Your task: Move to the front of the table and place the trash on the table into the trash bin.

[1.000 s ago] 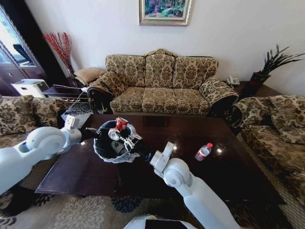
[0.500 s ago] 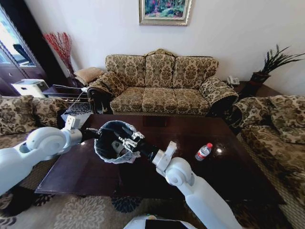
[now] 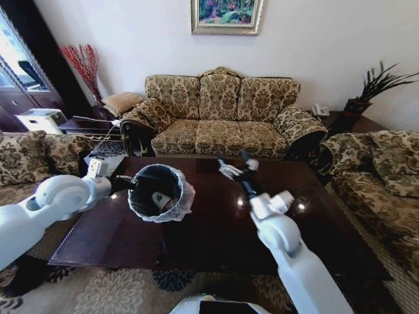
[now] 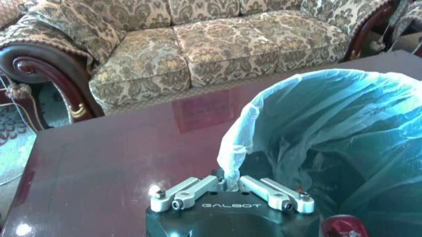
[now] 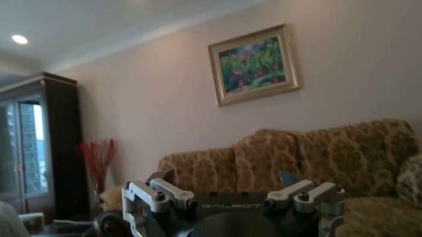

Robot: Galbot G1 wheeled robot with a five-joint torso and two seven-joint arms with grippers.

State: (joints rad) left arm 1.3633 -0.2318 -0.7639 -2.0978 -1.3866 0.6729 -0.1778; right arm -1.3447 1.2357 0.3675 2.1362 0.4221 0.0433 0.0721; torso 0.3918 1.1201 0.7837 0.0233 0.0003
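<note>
We see the left gripper [image 4: 228,183] clamped on the plastic bag at the rim of the trash bin [image 3: 159,192], which it holds over the left part of the table [image 3: 216,229]. Some trash [image 3: 159,199] lies inside the bin. The right gripper [image 3: 237,165] is raised above the far side of the table, its fingers [image 5: 163,177] apart and holding nothing. Behind it stands the sofa [image 3: 219,114].

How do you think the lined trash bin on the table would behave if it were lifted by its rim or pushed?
The trash bin looks small and holds few scraps, so it is probably light and slides easily on the glossy table. Its thin bag, pinched by the left hand, likely stretches or slips.
</note>
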